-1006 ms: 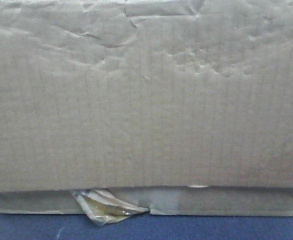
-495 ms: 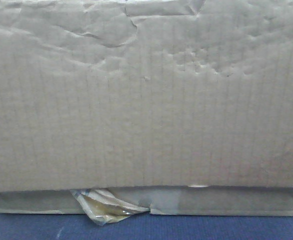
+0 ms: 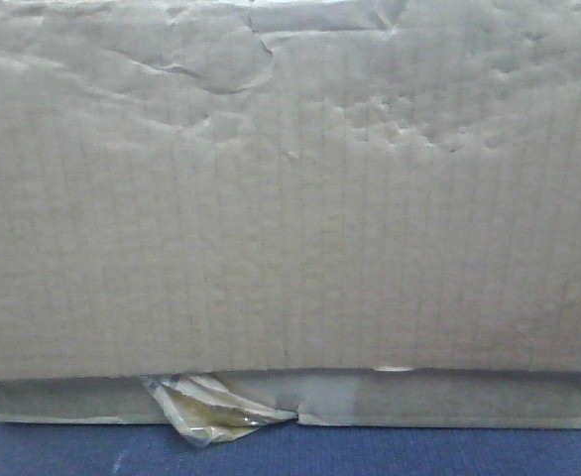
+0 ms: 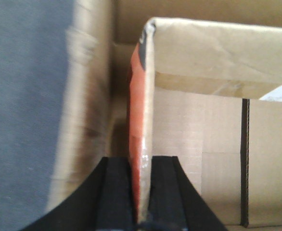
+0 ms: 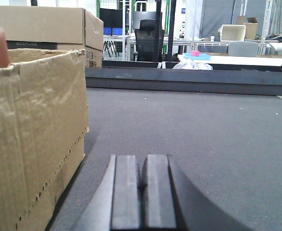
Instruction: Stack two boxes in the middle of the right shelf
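On the grey bench (image 5: 203,125), the creased tall box (image 3: 290,198) sits atop the flatter box (image 3: 449,399), whose tape (image 3: 206,412) peels at the front. Left jaws clamp an upright cardboard panel (image 4: 137,120), orange-red on one face. Right jaws are pressed together, gripping nothing, low over the bench.

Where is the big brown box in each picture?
Front view: the brown box fills nearly the whole picture.
Left wrist view: its wall runs up the middle, pinched by the left tool.
Right wrist view: the brown box stands at the left edge.
Shared landmark: the dark surface beneath it.
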Controlling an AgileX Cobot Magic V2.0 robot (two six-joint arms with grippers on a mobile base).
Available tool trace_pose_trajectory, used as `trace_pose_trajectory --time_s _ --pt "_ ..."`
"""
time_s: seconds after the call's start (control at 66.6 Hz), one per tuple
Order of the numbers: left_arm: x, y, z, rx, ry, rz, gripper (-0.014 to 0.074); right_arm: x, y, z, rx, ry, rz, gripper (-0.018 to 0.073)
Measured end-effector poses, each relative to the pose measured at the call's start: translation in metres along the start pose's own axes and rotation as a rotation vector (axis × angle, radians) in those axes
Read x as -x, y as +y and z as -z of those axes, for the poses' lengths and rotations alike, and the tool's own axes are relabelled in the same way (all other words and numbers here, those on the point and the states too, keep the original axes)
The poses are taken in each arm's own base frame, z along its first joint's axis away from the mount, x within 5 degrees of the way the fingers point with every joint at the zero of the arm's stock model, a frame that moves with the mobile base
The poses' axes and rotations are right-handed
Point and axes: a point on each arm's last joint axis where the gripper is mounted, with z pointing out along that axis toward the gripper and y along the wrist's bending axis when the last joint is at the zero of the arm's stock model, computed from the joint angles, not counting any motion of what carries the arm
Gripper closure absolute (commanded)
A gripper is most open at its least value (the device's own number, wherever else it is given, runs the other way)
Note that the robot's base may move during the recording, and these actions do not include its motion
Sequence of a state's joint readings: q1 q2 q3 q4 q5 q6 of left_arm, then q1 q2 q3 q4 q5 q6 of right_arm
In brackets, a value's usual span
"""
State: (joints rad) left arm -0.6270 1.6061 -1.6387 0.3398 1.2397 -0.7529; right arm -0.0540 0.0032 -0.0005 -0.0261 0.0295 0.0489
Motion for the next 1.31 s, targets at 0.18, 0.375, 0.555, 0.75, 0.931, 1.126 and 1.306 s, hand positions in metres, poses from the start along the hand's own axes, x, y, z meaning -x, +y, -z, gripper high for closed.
trace_pose_trajectory --time_s 0.18,0.375,0.555,0.75,0.931,1.126,1.306 --pt "-0.004 -0.009 -0.015 0.013 0.038 -0.016 0.0707 0.0 0.0 0.0 0.0 0.0 0.002 0.0727" --pt "-0.005 -0.011 -0.016 -0.007 0.051 -0.006 0.0707 0.0 0.0 0.0 0.0 0.0 0.002 0.0727" --pt "-0.005 -0.017 -0.02 -0.055 0.052 0.007 0.0707 0.0 0.0 0.0 0.0 0.0 0.002 0.0727" --pt "-0.005 -0.019 -0.024 -0.054 0.06 0.006 0.0707 0.0 0.0 0.0 0.0 0.0 0.002 0.0727" --pt "-0.004 -0.018 -0.024 -0.043 0.054 0.001 0.0707 0.0 0.0 0.0 0.0 0.0 0.002 0.0727" --pt "-0.005 -0.015 -0.024 -0.016 0.062 -0.006 0.0707 0.0 0.0 0.0 0.0 0.0 0.002 0.0727" --pt "-0.007 -0.019 -0.024 -0.057 0.078 0.011 0.0707 0.0 0.0 0.0 0.0 0.0 0.002 0.0727"
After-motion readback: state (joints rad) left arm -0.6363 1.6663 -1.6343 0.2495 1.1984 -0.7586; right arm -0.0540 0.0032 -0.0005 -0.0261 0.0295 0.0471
